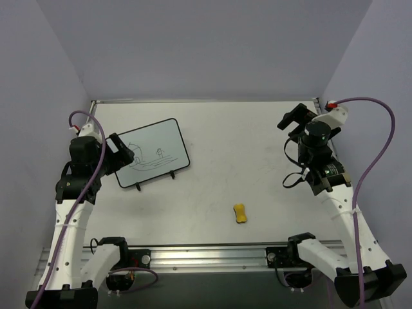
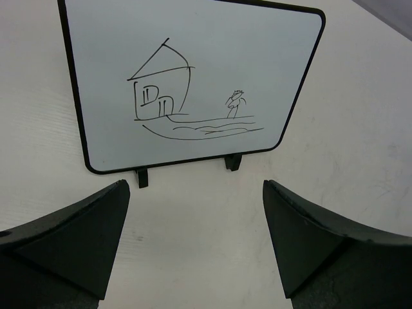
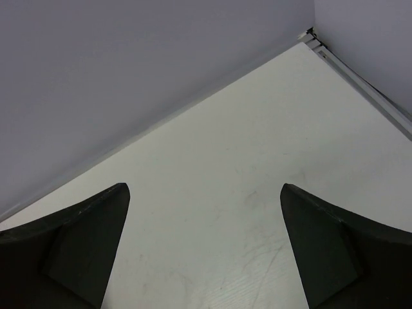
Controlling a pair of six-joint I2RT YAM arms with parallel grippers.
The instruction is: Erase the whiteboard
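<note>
The whiteboard (image 1: 158,145) stands at the left of the table, with a black rim and two small black feet. It carries a thin black drawing of a house and a small figure, and also shows in the left wrist view (image 2: 257,58). My left gripper (image 1: 121,154) hovers at the board's left edge, open and empty; in the left wrist view the gripper (image 2: 196,187) frames bare table just below the board's feet. My right gripper (image 1: 293,119) is open and empty at the far right, and in the right wrist view (image 3: 205,190) it is over bare table. A small yellow eraser (image 1: 240,213) lies near the front centre.
Purple walls (image 1: 206,45) close the table at the back and both sides. A metal rail (image 1: 206,256) runs along the near edge between the arm bases. The right wrist view shows the back wall (image 3: 129,64) and a table corner (image 3: 312,35).
</note>
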